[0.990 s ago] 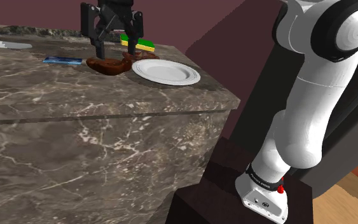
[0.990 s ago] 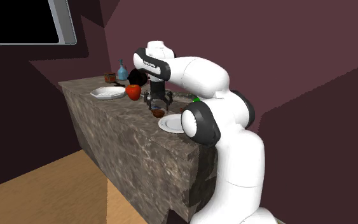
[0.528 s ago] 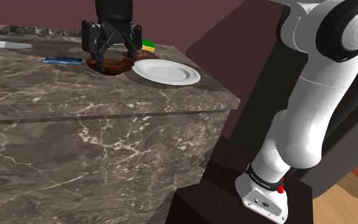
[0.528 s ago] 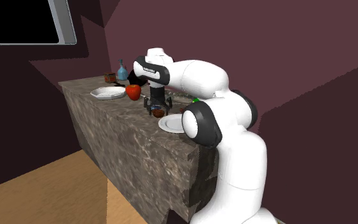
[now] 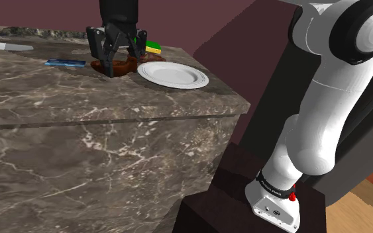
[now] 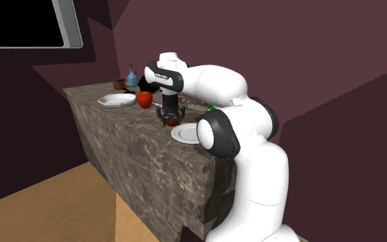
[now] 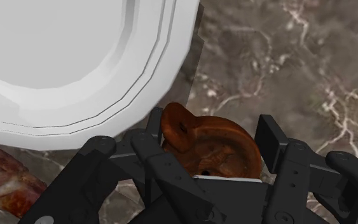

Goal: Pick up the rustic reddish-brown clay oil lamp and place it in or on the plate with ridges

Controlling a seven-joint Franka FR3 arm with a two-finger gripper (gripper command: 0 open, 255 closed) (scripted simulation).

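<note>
A glossy reddish-brown lamp (image 7: 217,147) with a ring handle is sitting on the marble counter (image 5: 79,112). The black gripper (image 5: 116,61) is clamping its sides. A white ridged plate (image 5: 173,74) is lying just beside it, toward the shoulder view's right.

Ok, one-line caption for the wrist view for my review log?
Black gripper clasping the reddish-brown oil lamp on the dark marbled counter, beside the ridged white plate.

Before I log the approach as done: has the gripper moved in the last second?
Yes. In the shoulder view the gripper has come down toward the counter, level with the white plate, and now sits around the brown oil lamp.
</note>
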